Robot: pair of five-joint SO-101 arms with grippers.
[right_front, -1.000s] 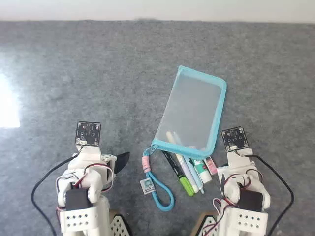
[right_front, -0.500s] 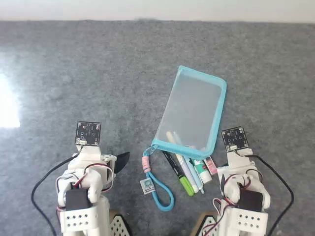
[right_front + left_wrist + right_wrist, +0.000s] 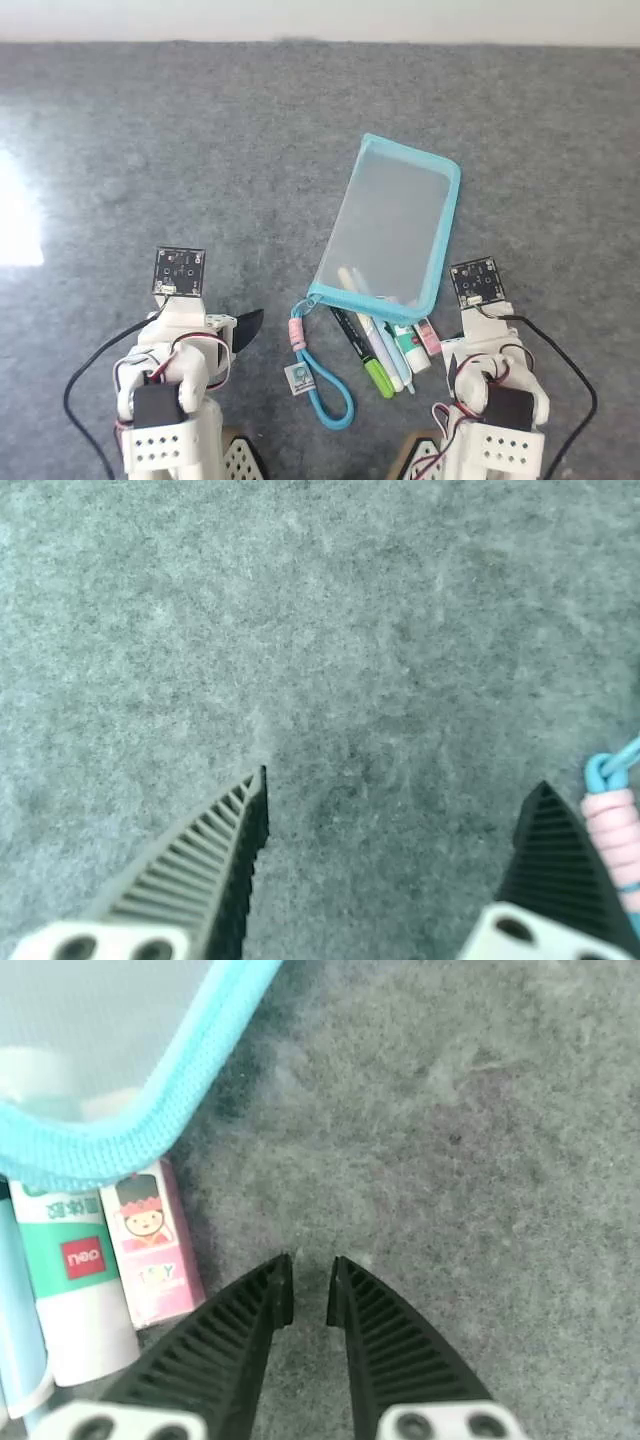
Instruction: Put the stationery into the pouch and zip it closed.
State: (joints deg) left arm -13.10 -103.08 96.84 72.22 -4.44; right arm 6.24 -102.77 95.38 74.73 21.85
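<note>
**Nothing moved: pens only half inside the pouch**

Nothing has changed, and both arms are at rest. The pouch (image 3: 398,232) lies open on the table (image 3: 150,150), with the pens (image 3: 378,350) and eraser (image 3: 155,1250) sticking out of its mouth. The left gripper (image 3: 402,778) is wide open beside the strap (image 3: 325,385). The right gripper (image 3: 311,1260) is nearly closed and empty, next to the eraser. The next move, I think, is to push the 2 or 3 pens fully in; the strap may snag

Printed labels on white tube (image 3: 72,1305), pink eraser (image 3: 152,1245)
</note>
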